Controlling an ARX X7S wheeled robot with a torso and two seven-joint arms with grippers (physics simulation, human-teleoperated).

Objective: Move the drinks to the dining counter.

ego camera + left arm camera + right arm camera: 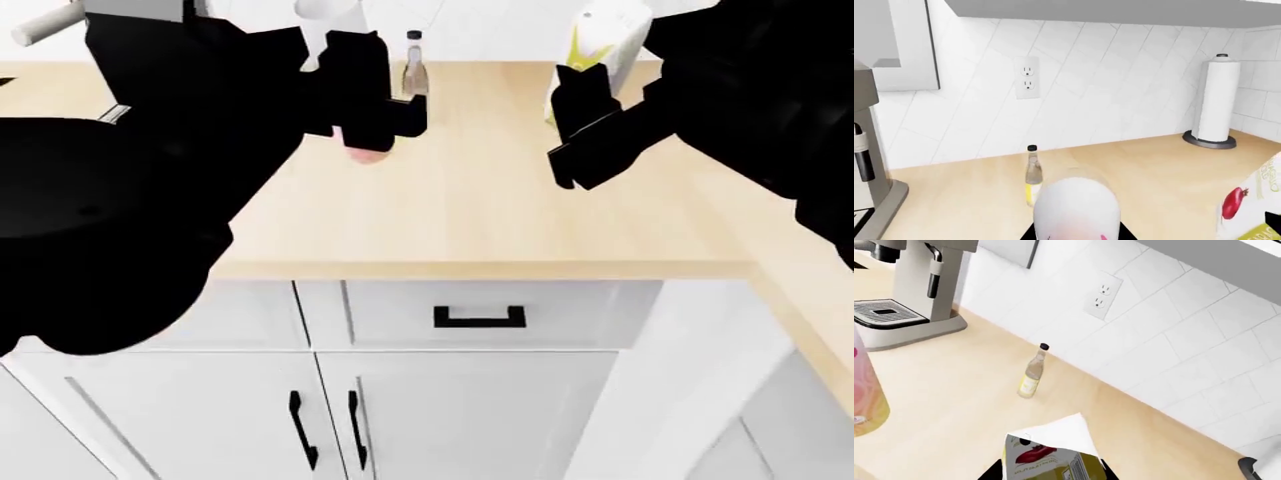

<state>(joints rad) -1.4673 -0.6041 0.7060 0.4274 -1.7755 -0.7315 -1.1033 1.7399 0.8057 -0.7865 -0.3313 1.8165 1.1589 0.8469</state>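
Wood tabletop [481,200], tiled wall behind. White bottle [1077,210] gripped between left fingers [378,112]; carton [1051,455] gripped between right fingers [583,122]. Glass bottle [1031,374] stands upright beyond both, nearer the left.

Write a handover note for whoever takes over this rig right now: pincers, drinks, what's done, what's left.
Left pincer: closed around the white bottle with pink label, low over the wood worktop.
Right pincer: at the white and yellow-green carton, apparently gripping it; the contact itself is hard to see.
Glass bottle with black cap: upright on the worktop near the tiled wall, untouched.
Done: nothing delivered; the dining counter is out of view.
Left: carry both held drinks to the counter, then probably return for the glass bottle.
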